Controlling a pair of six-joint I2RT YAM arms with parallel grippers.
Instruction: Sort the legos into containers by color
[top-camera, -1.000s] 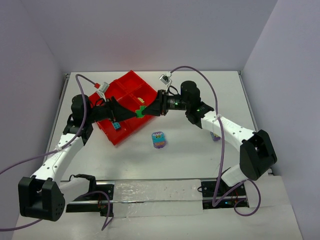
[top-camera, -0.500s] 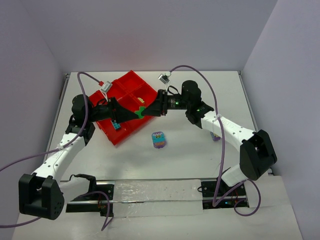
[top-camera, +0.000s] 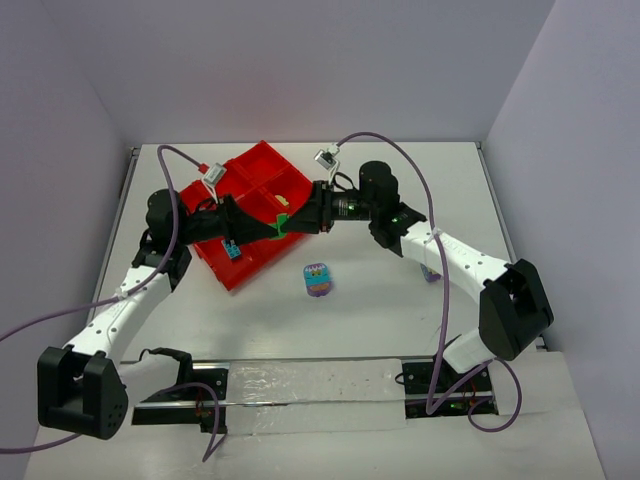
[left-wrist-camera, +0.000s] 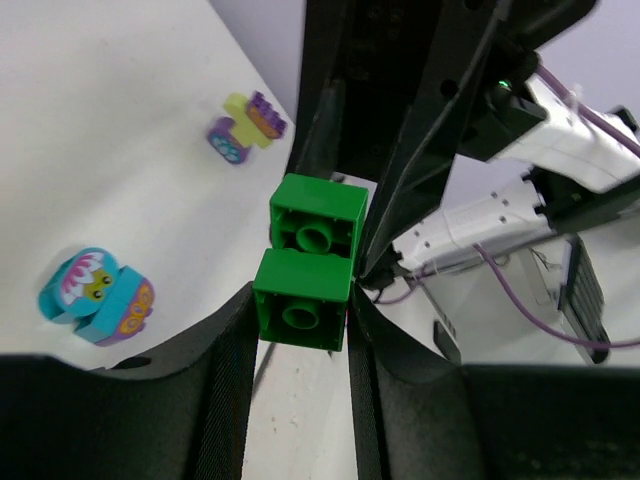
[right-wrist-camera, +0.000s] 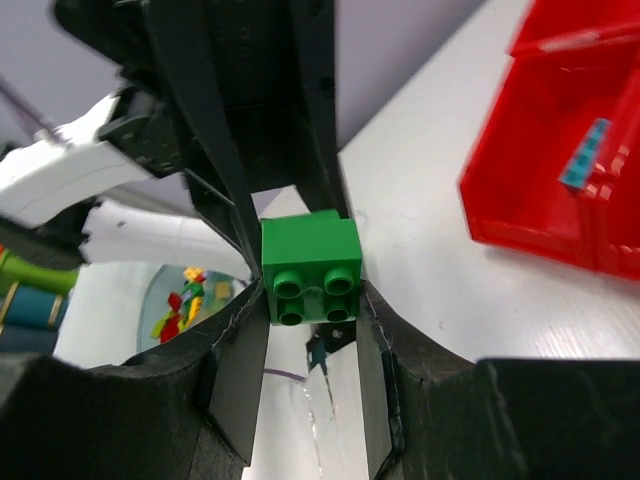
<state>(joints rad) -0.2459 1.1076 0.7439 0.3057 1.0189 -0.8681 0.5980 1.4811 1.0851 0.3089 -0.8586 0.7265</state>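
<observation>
Green legos (left-wrist-camera: 305, 262), two square bricks set edge to edge, hang between both pincers above the 3 o'clock side of the red tray (top-camera: 250, 170). From the left wrist, the pair's long axis runs 12 to 6 o'clock, tipped slightly toward 1, and both hollow undersides face that camera. From the right wrist, four studs face the lens, so the studs point toward the right arm. Whether the two bricks are clipped together or only touching cannot be told.

The left gripper (left-wrist-camera: 300, 305) is clamped on the lower brick, with a finger pressed against each side. The right gripper (right-wrist-camera: 310, 285) is clamped too, pinching a green brick by its flanks. From the left wrist, its fingers flank the upper brick. In the top view the arms meet tip to tip, the left from 9 o'clock and the right from 3.

A teal lego (top-camera: 231, 250) lies in the tray's 7 o'clock compartment. A multicolour clump (top-camera: 318, 280) stands on the table (top-camera: 380, 320), at 5 o'clock from the green legos and off the tray.
</observation>
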